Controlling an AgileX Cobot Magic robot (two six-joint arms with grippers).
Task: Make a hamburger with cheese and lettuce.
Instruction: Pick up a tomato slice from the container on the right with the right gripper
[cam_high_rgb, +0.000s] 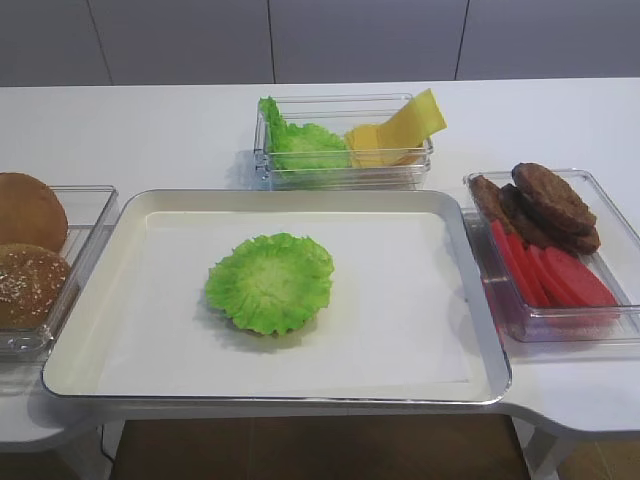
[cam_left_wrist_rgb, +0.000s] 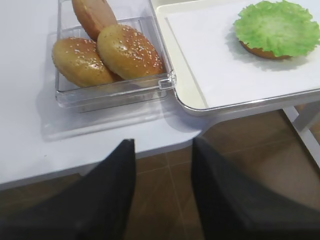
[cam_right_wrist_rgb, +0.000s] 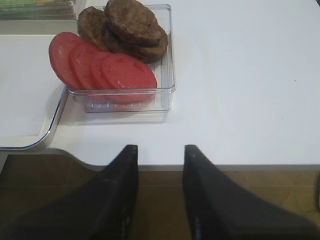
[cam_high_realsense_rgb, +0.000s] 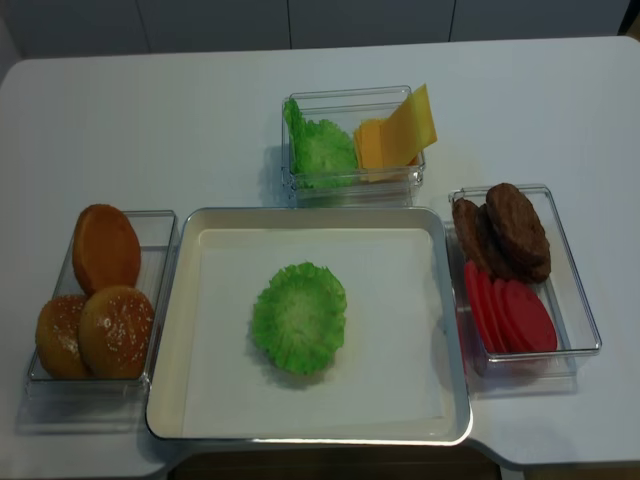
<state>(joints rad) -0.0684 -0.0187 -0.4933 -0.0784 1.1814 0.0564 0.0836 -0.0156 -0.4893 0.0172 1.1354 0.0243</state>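
Observation:
The hamburger (cam_high_rgb: 270, 282) is a ruffled bright-green lettuce leaf lying over a bun bottom in the middle of the white tray (cam_high_rgb: 440, 300); it also shows in the second high view (cam_high_realsense_rgb: 300, 317) and the left wrist view (cam_left_wrist_rgb: 274, 27). More lettuce (cam_high_rgb: 300, 145) and yellow cheese slices (cam_high_rgb: 400, 130) stand in a clear box at the back. My left gripper (cam_left_wrist_rgb: 162, 150) is open and empty, held off the table's front edge below the bun box. My right gripper (cam_right_wrist_rgb: 160, 152) is open and empty, off the front edge below the tomato box. Neither gripper shows in the high views.
A clear box at the left holds sesame buns (cam_left_wrist_rgb: 130, 50). A clear box at the right holds brown patties (cam_right_wrist_rgb: 132, 22) and red tomato slices (cam_right_wrist_rgb: 127, 72). The table's front edge (cam_right_wrist_rgb: 240, 162) curves in near both grippers; brown floor lies below.

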